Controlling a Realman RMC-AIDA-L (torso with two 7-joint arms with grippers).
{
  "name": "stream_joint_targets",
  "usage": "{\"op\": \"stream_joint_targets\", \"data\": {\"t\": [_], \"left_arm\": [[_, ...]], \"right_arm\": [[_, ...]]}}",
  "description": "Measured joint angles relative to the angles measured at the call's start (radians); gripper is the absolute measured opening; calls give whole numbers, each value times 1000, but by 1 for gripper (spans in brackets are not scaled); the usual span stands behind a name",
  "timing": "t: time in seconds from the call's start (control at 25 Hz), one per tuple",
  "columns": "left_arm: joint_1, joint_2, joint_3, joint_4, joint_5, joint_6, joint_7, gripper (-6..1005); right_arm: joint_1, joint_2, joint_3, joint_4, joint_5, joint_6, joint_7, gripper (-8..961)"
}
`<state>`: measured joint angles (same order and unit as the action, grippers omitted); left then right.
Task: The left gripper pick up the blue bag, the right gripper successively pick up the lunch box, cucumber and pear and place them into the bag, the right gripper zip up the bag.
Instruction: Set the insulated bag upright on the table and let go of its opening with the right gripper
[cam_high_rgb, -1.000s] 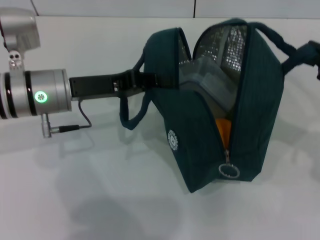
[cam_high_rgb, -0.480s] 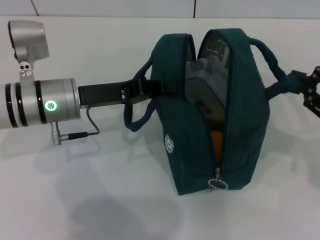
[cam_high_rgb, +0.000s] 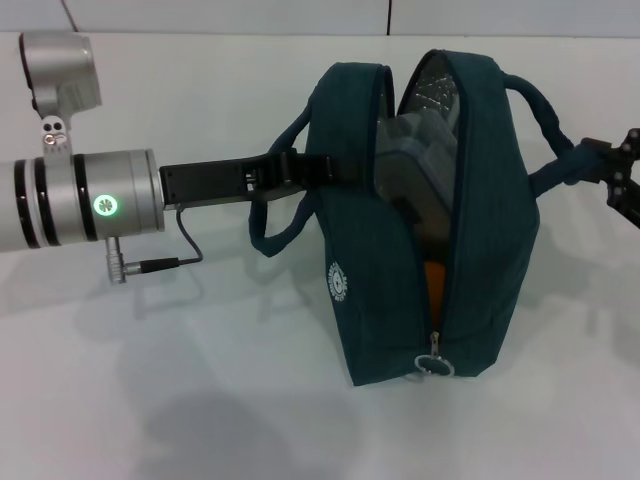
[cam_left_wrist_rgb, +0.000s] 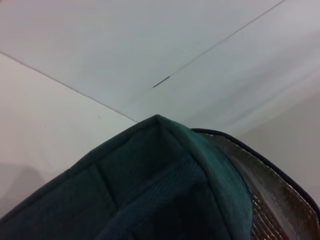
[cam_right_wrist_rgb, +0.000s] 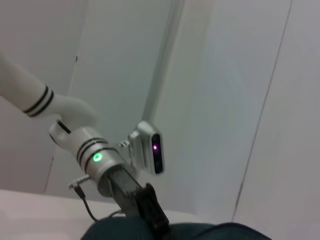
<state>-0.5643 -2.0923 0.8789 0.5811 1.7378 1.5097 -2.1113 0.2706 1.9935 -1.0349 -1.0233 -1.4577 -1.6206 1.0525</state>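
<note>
While the left gripper (cam_high_rgb: 312, 170) clamps the blue bag (cam_high_rgb: 400, 290) at its rim, the far handle held by the right gripper (cam_high_rgb: 612, 170), whose closure cannot be confirmed, may slip, toppling the unzipped bag.

The blue bag (cam_high_rgb: 425, 230) stands between left hand (cam_high_rgb: 300, 170) and right hand (cam_high_rgb: 622, 175).
</note>
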Motion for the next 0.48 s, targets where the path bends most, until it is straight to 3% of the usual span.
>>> {"op": "stream_joint_targets", "data": {"t": [0.48], "left_arm": [[0,2,9,1,-1,-70,33,51]], "right_arm": [[42,8,14,7,-80,21,3,129]]}}
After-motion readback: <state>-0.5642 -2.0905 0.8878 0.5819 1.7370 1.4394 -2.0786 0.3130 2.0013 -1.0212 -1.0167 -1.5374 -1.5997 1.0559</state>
